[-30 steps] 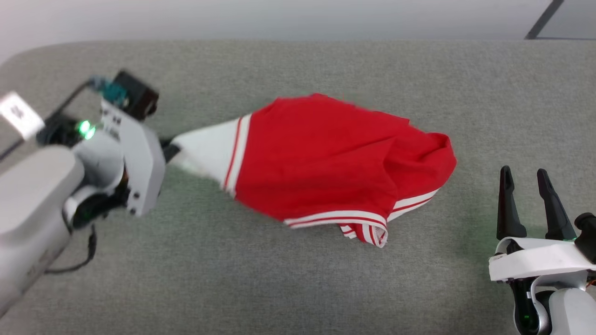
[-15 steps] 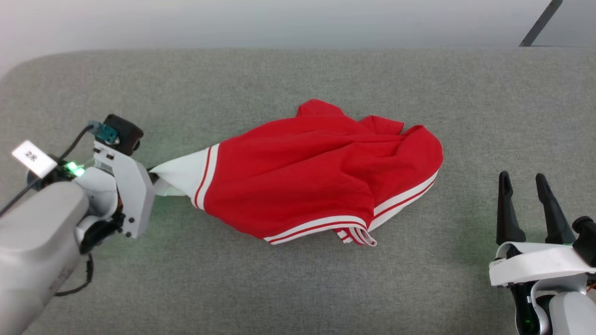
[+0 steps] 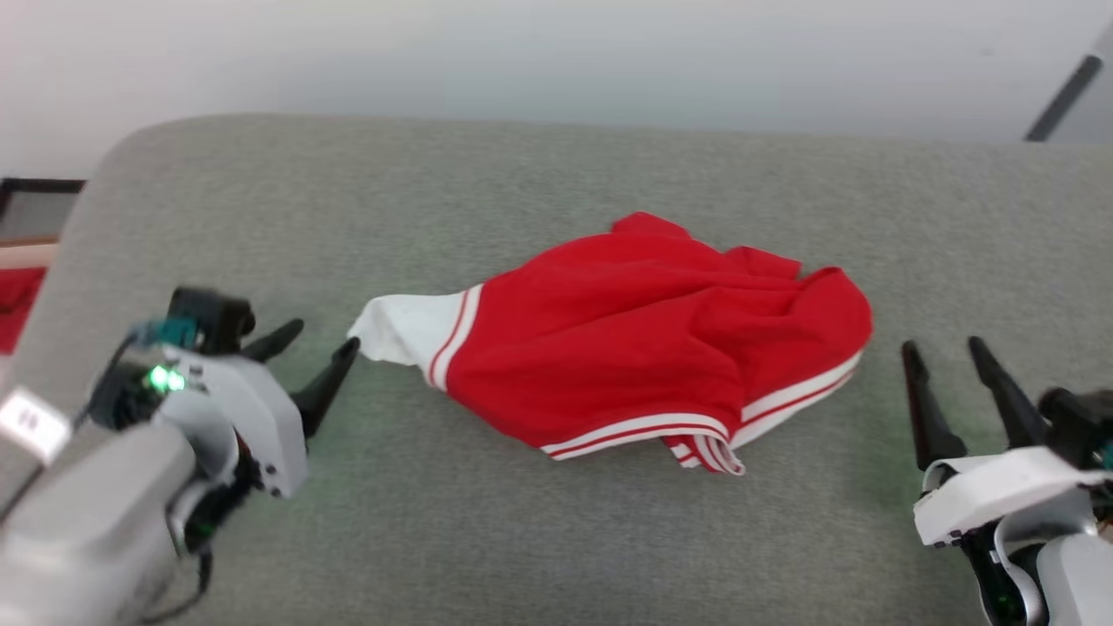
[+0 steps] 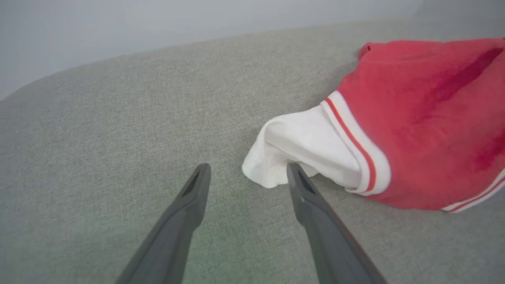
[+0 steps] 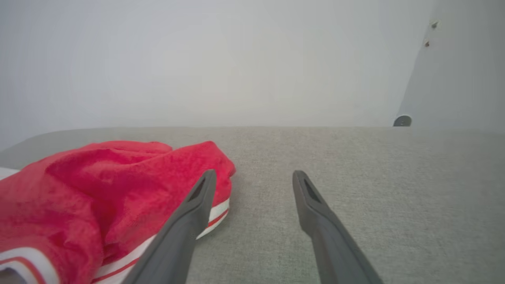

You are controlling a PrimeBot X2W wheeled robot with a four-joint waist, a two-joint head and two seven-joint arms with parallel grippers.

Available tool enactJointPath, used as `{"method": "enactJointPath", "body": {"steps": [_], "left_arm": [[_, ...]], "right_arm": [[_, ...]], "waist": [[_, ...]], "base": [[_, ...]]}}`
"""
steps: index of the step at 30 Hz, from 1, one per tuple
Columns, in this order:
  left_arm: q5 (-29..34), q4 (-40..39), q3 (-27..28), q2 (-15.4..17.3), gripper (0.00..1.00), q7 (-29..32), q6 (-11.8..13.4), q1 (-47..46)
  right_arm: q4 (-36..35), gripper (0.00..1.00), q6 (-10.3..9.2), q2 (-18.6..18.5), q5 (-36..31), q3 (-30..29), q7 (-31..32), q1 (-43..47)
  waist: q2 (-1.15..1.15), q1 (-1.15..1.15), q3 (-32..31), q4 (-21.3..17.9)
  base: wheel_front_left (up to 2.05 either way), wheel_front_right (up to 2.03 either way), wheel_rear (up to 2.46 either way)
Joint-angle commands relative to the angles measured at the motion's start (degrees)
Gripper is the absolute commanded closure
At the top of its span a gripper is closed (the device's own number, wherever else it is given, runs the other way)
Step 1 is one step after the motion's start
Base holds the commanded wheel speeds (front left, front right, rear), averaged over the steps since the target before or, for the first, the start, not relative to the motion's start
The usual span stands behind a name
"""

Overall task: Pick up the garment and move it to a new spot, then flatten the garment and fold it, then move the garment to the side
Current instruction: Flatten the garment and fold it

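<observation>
In the head view the garment lies crumpled on the grey upholstered surface, long axis left to right. Its white end points at the nearer left gripper, which is spread wide and empty, while the right gripper, equally wide and empty, stands apart off the red end. The left wrist view puts that white end just ahead and right of the fingers, possibly brushing the right one. The right wrist view shows the red bulk ahead and left, outside the gap.
</observation>
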Motion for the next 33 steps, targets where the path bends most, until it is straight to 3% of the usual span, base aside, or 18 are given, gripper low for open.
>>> {"method": "enactJointPath", "body": {"steps": [1,7,12,15,20,28,29,30,31,33], "left_arm": [[-0.6,-0.6,0.3,0.1,0.0,-1.0,0.5,1.4],[-0.4,-9.6,6.5,-0.2,0.0,-7.5,8.1,10.3],[9.2,-20.6,22.7,-4.7,0.0,-7.5,13.3,21.8],[16.1,-26.4,32.0,-8.9,0.0,-7.6,13.6,28.6],[27.5,-32.4,41.3,-15.3,0.0,-7.6,11.4,37.1],[37.8,-33.0,48.2,-23.2,0.0,-7.6,6.0,41.5],[38.5,-32.7,48.8,-23.9,0.0,-7.6,5.3,41.8],[39.2,-32.4,49.5,-24.6,0.0,-7.6,4.7,42.0],[39.7,-32.2,50.4,-25.6,0.0,-7.6,4.2,42.1],[41.1,-31.8,51.6,-27.0,0.0,-7.6,2.9,42.6]], "right_arm": [[0.1,0.0,0.02,-0.6,0.8,0.6,0.9,-0.7],[-1.0,0.0,0.02,-7.5,5.5,6.7,14.7,-4.4],[-2.5,0.0,0.02,-13.3,11.1,8.7,29.9,-8.0],[-2.3,0.0,0.02,-16.0,12.4,8.0,38.6,-9.6],[-1.6,0.0,0.02,-18.2,16.9,7.6,51.8,-11.5],[-2.2,0.0,0.02,-19.6,19.1,7.6,58.7,-11.9],[-2.6,0.5,0.02,-19.5,19.1,7.8,58.5,-11.9],[-2.8,0.85,0.02,-19.2,19.5,8.0,58.3,-11.8],[-3.2,1.0,0.02,-19.3,19.4,7.9,57.6,-11.9],[-4.8,1.0,0.02,-19.8,18.9,9.1,55.9,-12.2]], "waist": [[-0.01,0.0,-0.9,1.7],[-0.01,0.0,-0.7,5.0],[-0.01,0.0,0.1,7.9],[-0.01,0.0,0.4,9.5],[-0.01,0.0,1.2,12.0],[-0.01,0.0,2.5,14.6],[-0.01,0.0,2.5,14.9],[-0.01,0.0,2.6,15.0],[-0.01,0.0,2.6,15.2],[-0.01,0.0,2.5,15.5]], "base": [[0.0,0.0,0.0],[0.0,0.0,0.0],[0.0,0.0,0.0],[0.0,0.0,0.0],[0.0,0.0,0.0],[0.0,0.0,0.0],[0.0,0.0,0.0],[0.0,0.0,0.0],[0.0,0.0,0.0],[0.0,0.0,0.0]]}}
